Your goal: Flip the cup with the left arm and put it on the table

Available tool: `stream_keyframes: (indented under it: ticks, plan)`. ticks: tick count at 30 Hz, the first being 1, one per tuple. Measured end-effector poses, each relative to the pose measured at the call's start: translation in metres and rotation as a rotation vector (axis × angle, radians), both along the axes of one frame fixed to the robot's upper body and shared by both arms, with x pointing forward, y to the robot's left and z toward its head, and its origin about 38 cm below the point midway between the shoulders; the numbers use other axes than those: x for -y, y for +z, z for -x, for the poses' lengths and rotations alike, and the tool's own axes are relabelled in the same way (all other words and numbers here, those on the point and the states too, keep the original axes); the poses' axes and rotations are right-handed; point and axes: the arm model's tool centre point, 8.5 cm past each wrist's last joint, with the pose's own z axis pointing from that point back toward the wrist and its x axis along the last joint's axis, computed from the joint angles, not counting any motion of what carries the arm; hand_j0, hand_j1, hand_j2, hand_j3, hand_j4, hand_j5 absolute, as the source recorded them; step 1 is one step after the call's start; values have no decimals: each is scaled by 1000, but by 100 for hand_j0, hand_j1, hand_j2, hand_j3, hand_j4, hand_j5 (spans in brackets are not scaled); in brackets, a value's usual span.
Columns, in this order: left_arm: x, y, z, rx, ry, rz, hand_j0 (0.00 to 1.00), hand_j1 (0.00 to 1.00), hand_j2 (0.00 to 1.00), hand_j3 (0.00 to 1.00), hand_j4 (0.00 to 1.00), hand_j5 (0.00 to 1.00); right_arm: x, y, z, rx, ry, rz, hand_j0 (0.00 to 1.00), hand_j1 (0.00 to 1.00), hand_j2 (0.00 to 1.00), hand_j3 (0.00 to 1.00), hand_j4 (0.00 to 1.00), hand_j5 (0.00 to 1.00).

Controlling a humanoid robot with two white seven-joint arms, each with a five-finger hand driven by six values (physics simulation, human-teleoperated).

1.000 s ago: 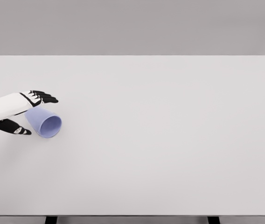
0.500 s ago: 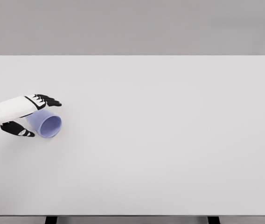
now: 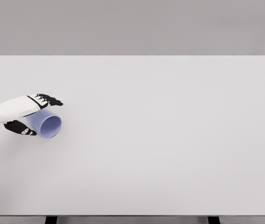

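The left hand [image 3: 27,114] reaches in from the left edge, low over the table [image 3: 160,140]. Its black fingers [image 3: 50,100] stretch out above the cup [image 3: 46,123], and the black thumb [image 3: 22,128] lies on the near side of it, so the hand brackets the cup from above and in front. The fingers look extended rather than curled. Whether they press on the cup or only hover over it cannot be told from this view, so a firm grasp is not shown.

The cup is pale blue and lies on its side on the table, near the left edge. Its open mouth faces toward the camera and a little to the right; its closed end points back under the palm. The upper part of its wall is hidden by the hand.

The table is a plain white slab that fills most of the view, its far edge straight across the upper part. Two dark legs [image 3: 51,220] show at the bottom edge. Beyond the table is a flat grey wall [image 3: 132,28]. Nothing lies between the cup and the wide bare surface to its right.
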Motion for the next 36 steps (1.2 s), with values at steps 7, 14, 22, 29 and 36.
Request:
stream_keyframes:
  ticks: [7, 14, 22, 29, 36]
  plan:
    - [-1, 0, -6, 1, 7, -8, 100, 100, 100, 100, 100, 100, 0, 0, 0, 0, 0, 0, 100, 100, 100, 100, 100, 100]
    - [3, -10, -5, -21, 0, -11, 100, 100, 100, 100, 100, 100, 0, 0, 0, 0, 0, 0, 100, 100, 100, 100, 100, 100]
    - [9, -16, -11, -18, -1, -8, 100, 100, 100, 100, 100, 100, 0, 0, 0, 0, 0, 0, 100, 100, 100, 100, 100, 100]
    - [13, -19, -11, -23, -6, -5, 100, 100, 100, 100, 100, 100, 0, 0, 0, 0, 0, 0, 100, 100, 100, 100, 100, 100]
    - [16, -19, -14, -20, -7, 0, 97, 97, 97, 97, 97, 97, 0, 0, 0, 0, 0, 0, 100, 100, 100, 100, 100, 100]
